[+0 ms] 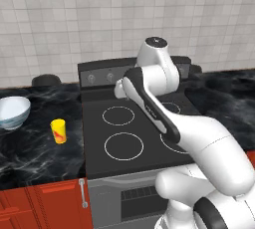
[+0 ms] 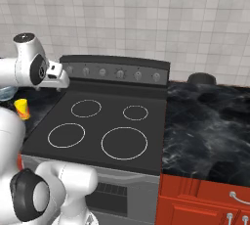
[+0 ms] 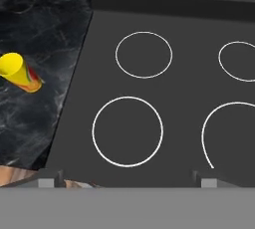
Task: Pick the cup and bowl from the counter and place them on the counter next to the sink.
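The cup (image 1: 59,131) stands on the counter (image 1: 40,148) beside the bowl (image 1: 13,112).

Bowl (image 1: 13,111) was cut by left edge in left base view; in right base view mostly hidden behind arm. Cup (image 2: 22,109) was just clear of arm there. Fingertips (image 3: 50,178) were barely visible above bottom band in hand view.
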Controlling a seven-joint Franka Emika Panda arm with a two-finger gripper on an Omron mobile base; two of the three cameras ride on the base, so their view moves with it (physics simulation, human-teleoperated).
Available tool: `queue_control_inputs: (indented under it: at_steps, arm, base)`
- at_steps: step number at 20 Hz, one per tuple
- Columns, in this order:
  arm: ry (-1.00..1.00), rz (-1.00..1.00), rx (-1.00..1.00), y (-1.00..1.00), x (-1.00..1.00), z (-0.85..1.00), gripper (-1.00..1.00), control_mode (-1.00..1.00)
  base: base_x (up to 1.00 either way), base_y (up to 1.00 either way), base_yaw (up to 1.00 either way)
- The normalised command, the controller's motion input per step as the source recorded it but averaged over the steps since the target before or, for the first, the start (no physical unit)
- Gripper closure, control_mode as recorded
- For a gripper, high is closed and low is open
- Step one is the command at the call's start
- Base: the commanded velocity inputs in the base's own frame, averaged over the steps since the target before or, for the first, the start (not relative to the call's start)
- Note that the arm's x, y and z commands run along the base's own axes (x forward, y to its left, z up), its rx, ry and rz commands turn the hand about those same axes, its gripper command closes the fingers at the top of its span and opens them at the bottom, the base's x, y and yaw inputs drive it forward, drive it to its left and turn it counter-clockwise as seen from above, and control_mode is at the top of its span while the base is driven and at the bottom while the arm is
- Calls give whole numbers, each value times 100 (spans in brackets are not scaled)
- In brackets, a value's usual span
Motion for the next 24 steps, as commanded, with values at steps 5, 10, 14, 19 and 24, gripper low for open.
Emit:
queue_control_inputs:
  at_steps: [5,10,14,19,24]
  arm:
    - [2,0,0,67,1,0,-100,-100]
    - [4,0,0,61,9,0,-100,-100]
    - [0,4,1,44,11,0,-100,-100]
    - [0,6,4,44,4,0,-100,-100]
    - [1,6,5,49,11,0,-100,-100]
  base:
    - [0,0,0]
    - [0,0,0]
    - [0,0,0]
    - [0,0,0]
    - [0,0,0]
